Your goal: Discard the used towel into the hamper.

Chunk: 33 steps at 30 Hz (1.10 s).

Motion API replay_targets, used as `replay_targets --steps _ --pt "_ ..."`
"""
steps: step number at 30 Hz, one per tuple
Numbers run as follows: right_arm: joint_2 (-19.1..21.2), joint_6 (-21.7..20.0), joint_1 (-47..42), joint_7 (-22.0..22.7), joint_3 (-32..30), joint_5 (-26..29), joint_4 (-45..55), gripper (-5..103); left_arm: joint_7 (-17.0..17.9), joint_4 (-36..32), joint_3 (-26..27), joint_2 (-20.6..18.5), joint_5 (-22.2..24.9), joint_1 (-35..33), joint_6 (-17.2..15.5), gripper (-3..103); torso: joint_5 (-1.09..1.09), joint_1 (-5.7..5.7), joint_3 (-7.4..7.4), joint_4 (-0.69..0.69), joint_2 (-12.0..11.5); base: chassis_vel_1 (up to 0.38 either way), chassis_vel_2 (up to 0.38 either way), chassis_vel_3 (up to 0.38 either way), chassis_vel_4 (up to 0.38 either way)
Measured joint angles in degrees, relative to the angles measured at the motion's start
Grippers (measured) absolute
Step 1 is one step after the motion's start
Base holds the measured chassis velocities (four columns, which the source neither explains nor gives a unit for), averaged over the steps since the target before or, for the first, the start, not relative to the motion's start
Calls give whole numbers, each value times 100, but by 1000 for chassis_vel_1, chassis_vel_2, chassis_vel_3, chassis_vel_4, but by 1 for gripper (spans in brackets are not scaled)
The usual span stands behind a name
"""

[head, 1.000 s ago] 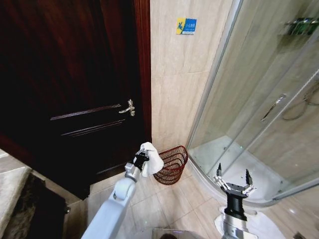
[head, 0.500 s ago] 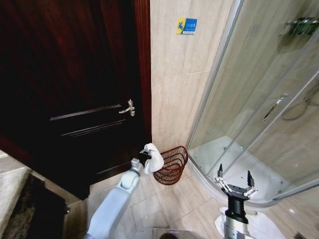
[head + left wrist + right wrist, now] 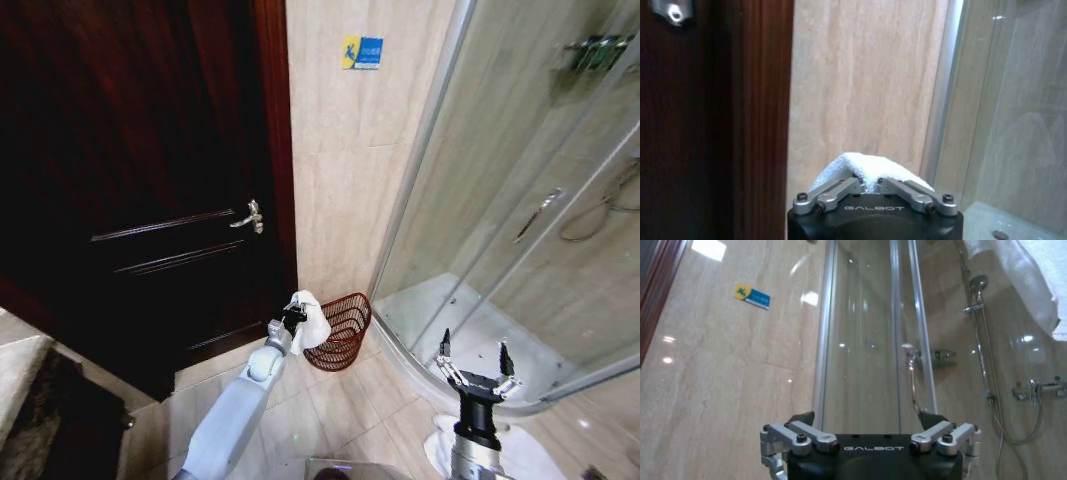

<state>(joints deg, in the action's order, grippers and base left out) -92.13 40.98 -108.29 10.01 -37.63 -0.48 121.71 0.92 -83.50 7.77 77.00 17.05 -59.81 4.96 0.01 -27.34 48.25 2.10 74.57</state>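
A bathroom is shown. Beige wall tiles [image 3: 340,180] and floor tiles are seen beside a curved glass shower stall [image 3: 500,230]. A shower head [image 3: 978,282] and a dark wooden door [image 3: 150,180] are also seen.

left arm [image 3: 235,415]: smooth pale grey-white shell, silver wrist joint | left end effector [image 3: 872,186]: black body, white "GALBOT" lettering, silver linkage bars, dark screw heads | right end effector [image 3: 476,363]: black wrist, silver links, dark pointed fingertips | right wrist view: same black housing, "GALBOT" mark, silver bolted links
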Motion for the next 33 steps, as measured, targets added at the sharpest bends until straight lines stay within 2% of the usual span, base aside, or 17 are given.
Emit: replay_targets --steps 18,26,29,33 --pt "0 62 5 -90 -9 68 -76 100 91 433 -341 171 9 259 59 1 -1 0 0 0 0 -19 -19 28 16" --pt "0 80 42 -157 -10 67 -110 100 128 716 -441 239 34 415 143 1 -1 -2 0 0 0 -197 -112 187 96" --pt "1 298 114 -389 -12 79 -187 100 195 842 -478 273 50 477 207 1 1 -4 1 -1 0 -252 -161 233 174" --pt "1 384 152 -490 -7 33 -231 100 334 987 -530 313 82 531 261 1 -1 -4 1 -1 0 -175 -131 152 106"
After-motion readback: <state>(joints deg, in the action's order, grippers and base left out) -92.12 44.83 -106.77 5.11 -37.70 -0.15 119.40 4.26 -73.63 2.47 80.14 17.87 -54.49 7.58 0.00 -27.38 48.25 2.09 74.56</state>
